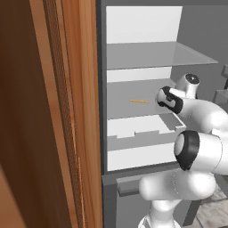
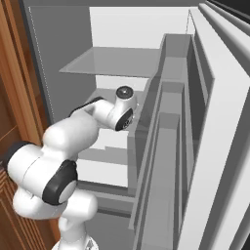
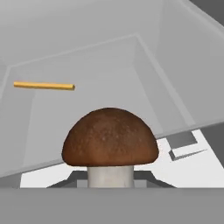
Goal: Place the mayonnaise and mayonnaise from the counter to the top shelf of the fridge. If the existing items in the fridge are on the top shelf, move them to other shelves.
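The jaws are closed on a mushroom, which is seen close up in the hand view: a brown domed cap on a pale stalk, the stalk running down to the bottom edge where the fingertips themselves are hidden. Beyond the cap in that view, a thin orange stick is seen lying flat on a grey shelf, well apart from the mushroom. In the left base view the same stick is seen on the middle shelf of the fridge, to the left of the wrist, while the mushroom and the jaws are concealed behind the arm. The top shelf is seen above it as a pale translucent panel. In the right base view the wrist is shown reaching into the fridge below the top shelf, and the open fridge door with its bins is shown along the right side; the stick is hidden there. A wooden cabinet stands at the left of the left base view.
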Motion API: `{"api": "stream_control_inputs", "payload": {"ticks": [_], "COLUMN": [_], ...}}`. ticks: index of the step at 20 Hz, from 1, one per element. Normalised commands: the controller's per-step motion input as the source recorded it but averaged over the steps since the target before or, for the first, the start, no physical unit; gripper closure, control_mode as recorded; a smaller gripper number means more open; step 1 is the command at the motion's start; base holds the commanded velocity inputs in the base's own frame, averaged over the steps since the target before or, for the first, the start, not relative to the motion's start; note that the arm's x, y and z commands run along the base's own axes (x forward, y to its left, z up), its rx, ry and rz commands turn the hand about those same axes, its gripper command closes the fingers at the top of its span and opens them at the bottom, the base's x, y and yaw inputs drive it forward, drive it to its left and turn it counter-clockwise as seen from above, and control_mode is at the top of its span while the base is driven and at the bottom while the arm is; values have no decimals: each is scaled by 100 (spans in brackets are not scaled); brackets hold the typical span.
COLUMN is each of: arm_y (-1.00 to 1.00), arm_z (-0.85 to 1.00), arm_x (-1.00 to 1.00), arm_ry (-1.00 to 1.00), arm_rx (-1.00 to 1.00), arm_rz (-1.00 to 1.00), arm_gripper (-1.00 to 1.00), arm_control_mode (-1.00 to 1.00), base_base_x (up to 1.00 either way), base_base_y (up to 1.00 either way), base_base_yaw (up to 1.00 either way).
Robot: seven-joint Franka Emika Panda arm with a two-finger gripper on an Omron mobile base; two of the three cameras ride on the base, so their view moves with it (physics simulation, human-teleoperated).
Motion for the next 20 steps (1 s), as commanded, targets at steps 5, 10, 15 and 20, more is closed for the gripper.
{"api": "stream_control_inputs", "payload": {"ticks": [5, 10, 15, 20], "arm_y": [-4, -7, -14, -1], "arm_z": [-10, -23, -17, -3], "arm_x": [58, 67, 71, 60], "arm_ry": [-10, -8, -4, 0], "arm_rx": [0, 0, 0, 0], "arm_rz": [0, 0, 1, 0], "arm_gripper": [100, 100, 100, -100], "arm_control_mode": [-100, -100, -100, -100], "base_base_x": [0, 0, 0, 0], "base_base_y": [0, 0, 0, 0], "base_base_yaw": [0, 0, 0, 0]}}
